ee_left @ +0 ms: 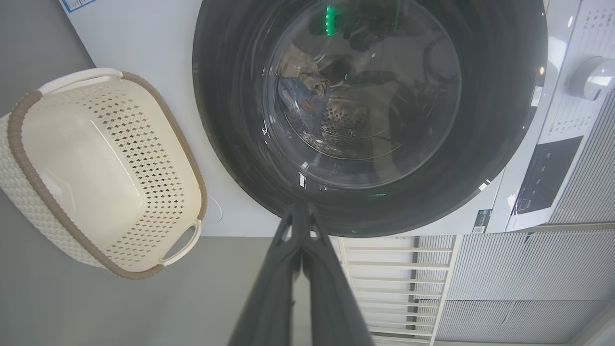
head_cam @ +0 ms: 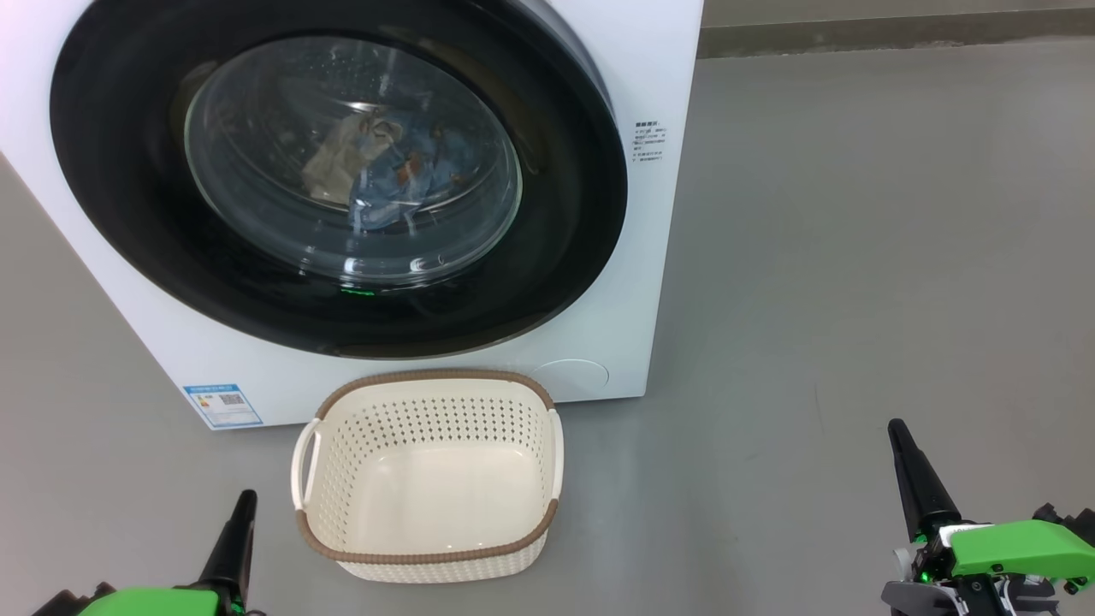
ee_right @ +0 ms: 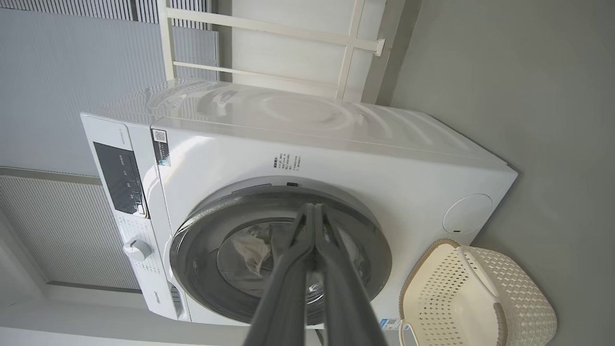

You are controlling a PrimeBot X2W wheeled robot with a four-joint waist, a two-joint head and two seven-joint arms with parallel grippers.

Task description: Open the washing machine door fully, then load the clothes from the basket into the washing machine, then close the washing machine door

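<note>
The white washing machine [head_cam: 650, 68] stands ahead with its round black door [head_cam: 128, 222] closed flat against the front. Through the glass window, blue and beige clothes [head_cam: 389, 167] lie inside the drum; the left wrist view shows the clothes [ee_left: 302, 93] too. The cream basket [head_cam: 428, 475] sits on the floor in front of the machine and holds nothing. My left gripper [head_cam: 244, 500] is shut, low at the left beside the basket. My right gripper [head_cam: 896, 428] is shut, low at the right, well away from machine and basket. Both grippers hold nothing.
Grey floor [head_cam: 855, 257] spreads to the right of the machine. A blue label [head_cam: 222, 405] sits at the machine's lower front corner. The right wrist view shows the control panel [ee_right: 117, 178] with a dial [ee_right: 137, 249] and a white rack [ee_right: 269, 48] behind the machine.
</note>
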